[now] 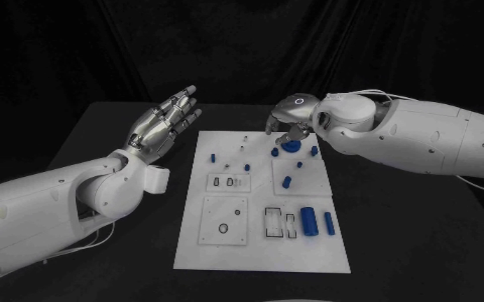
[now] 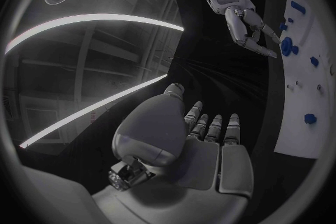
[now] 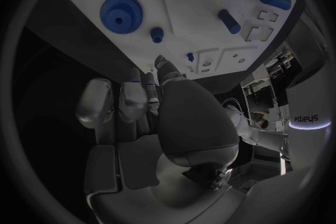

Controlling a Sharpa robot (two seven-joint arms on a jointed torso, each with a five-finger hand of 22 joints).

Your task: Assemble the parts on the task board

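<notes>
The black bench carries the white task board, a long plate running from 12 to 6 o'clock through the middle of the head view. The right arm reaches in from 3 o'clock, and its right hand hangs over the board's far end at about 12 o'clock, fingers curled downward; the right wrist view shows them bent in above the board with nothing between them. The left arm comes in from 8 o'clock and stops short of the board; the left hand is raised off the board's 10 o'clock corner, palm turned toward the board, fingers straight and spread a little, holding nothing. Directly under the right hand's fingertips lies the blue gear, flat on the board's far end; whether the fingertips touch it cannot be told. In the right wrist view the gear sits apart from the hand, beyond the fingers. Near the board's 5 o'clock corner two blue cylinders lie side by side, well away from both hands. Smaller blue pegs stand scattered across the far half, one by the left edge at 10 o'clock, nearest the left hand but clear of it, and another just beside the gear at 3 o'clock.
</notes>
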